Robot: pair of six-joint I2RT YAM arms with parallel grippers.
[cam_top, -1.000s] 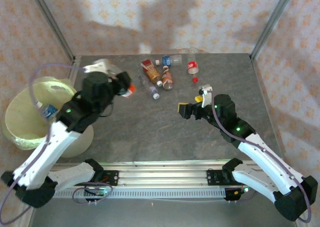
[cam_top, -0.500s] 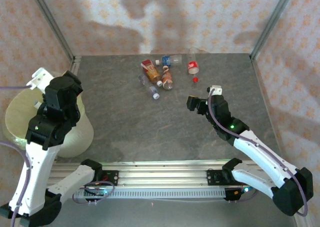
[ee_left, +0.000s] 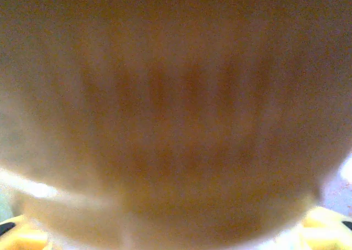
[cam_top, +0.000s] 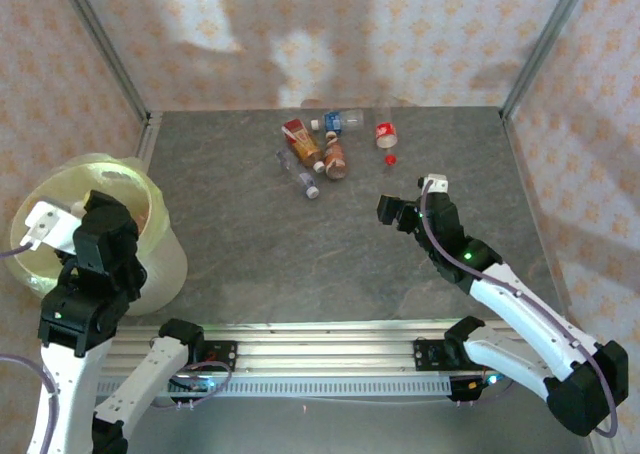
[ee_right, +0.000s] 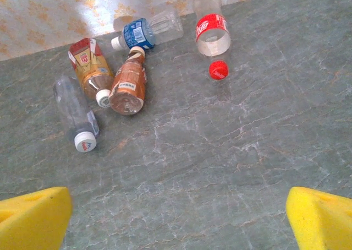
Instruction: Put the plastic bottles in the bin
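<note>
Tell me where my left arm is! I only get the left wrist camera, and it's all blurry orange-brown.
Observer: From above, the left arm is over the bin, on the left side.
Operator: Any bottles lying outside it?
Observer: Yes, five bottles lie clustered on the table near the far wall.
Operator: What's the other arm doing?
Observer: The right gripper is open, pointing toward that cluster and touching none of it.
</note>
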